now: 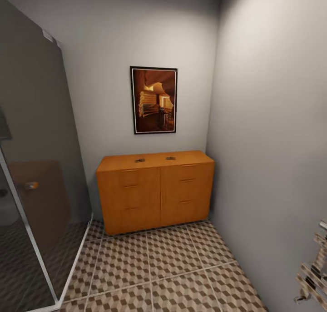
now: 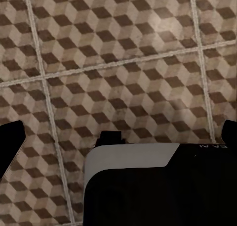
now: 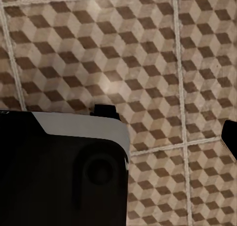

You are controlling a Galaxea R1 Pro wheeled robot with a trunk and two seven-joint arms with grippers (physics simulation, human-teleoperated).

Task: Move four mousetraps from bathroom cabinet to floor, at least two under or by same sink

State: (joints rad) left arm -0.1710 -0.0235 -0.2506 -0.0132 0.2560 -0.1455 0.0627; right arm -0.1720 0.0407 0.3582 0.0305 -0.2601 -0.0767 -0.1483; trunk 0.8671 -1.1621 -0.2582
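Patterned floor tiles [image 1: 181, 275] with brown, beige and white cubes fill the lower part of the head view, crossed by pale grout lines. At the lower right edge of that view, a shiny metal fixture pokes in beside the grey right wall [image 1: 272, 121]. Farther back, at the centre of the frame, the orange-brown cabinet [image 1: 156, 193] stands against the back wall, its six drawers all shut, in two columns with slim handles. Two small dark things [image 1: 140, 160] lie on its top, well apart from each other; they are too small to say for sure that they are mousetraps. Above the cabinet hangs a dark-framed picture [image 1: 154, 100]. Along the left side a tinted glass shower screen [image 1: 32, 166] runs down to the floor in a white frame. Both wrist views look straight down at the same cube-pattern tiles, with dark robot body [image 2: 158, 186] in the foreground. Both grippers look open.
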